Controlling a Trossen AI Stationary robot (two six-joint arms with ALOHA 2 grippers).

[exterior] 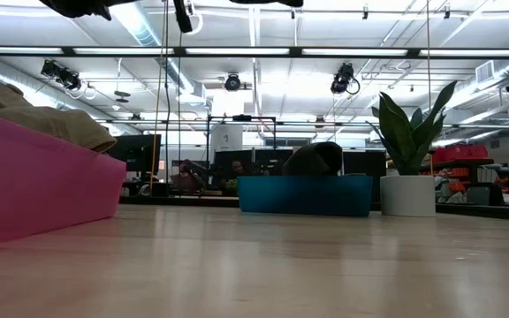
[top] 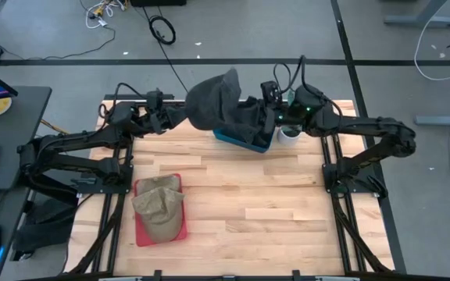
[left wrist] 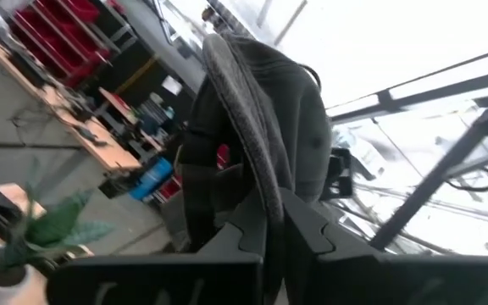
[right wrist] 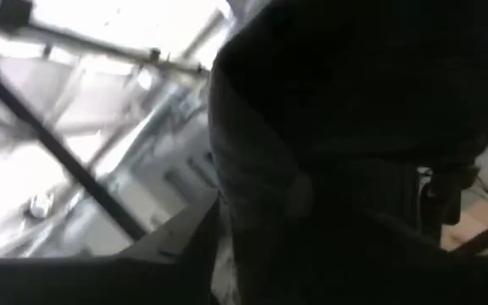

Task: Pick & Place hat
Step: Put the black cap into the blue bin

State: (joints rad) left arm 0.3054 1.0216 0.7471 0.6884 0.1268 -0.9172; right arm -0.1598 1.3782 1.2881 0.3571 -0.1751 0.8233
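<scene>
Two arms meet at dark grey hat (top: pixel 219 100), held aloft over blue bin (top: pixel 244 140) at surface's (top: pixel 272 211) far edge. We see hat's long axis running left-right, peak raised, lower end well above bin. Left gripper (top: pixel 180 117) fingers pinched on hat's edge. Right gripper (top: pixel 266 117) buried in fabric; we cannot tell finger state. Tan hat (top: pixel 159 204) rests on pink tray (top: pixel 141 234), near-left. Surface's middle and right side open.

Pink bin (exterior: pixel 42 181) with tan hat (exterior: pixel 38 119) at left; blue bin (exterior: pixel 303 196) with dark hat (exterior: pixel 315 159) at centre; potted plant (exterior: pixel 409 150) to its right, on counter (exterior: pixel 254 265).
</scene>
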